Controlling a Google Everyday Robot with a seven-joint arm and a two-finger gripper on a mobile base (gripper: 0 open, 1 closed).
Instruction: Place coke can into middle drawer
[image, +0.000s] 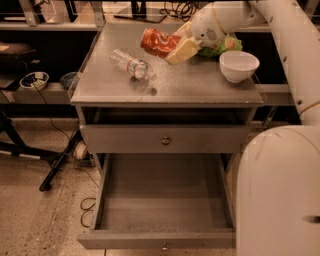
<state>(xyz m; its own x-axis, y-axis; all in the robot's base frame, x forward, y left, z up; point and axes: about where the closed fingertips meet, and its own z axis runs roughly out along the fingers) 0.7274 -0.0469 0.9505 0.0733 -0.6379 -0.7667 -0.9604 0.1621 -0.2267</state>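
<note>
The coke can (159, 42) is tilted on its side near the far edge of the tabletop (200, 87), a little left of the middle. It looks to be lifted clear of the surface. The pincer (179, 41) is clamped on the can's right end, one pale finger above and one below.

A water bottle (129, 64) lies just beside it, nearer the left edge. A white bowl (239, 65) sits near the right edge with a green packet (222, 46) behind it. Below the front edge the upper drawer (166, 141) is closed, and the middle drawer (155, 239) is pulled well out with its floor bare.

The step in hand is the carry. The can has to travel from the far edge, over the front edge, and down into the open drawer.

- Raise it enough to pass over the bottle and bowl. A path across the middle of the tabletop, between the two, seems safest.
- Go well past the front edge before lowering, so can and fingers miss the closed upper drawer's face.
- The grip is on one end of a dented can, so slow, smooth motion should limit slipping or pivoting.
- Lower it close to the drawer floor near the centre, away from the side walls, before letting go. A can on its side is likely to roll.
</note>
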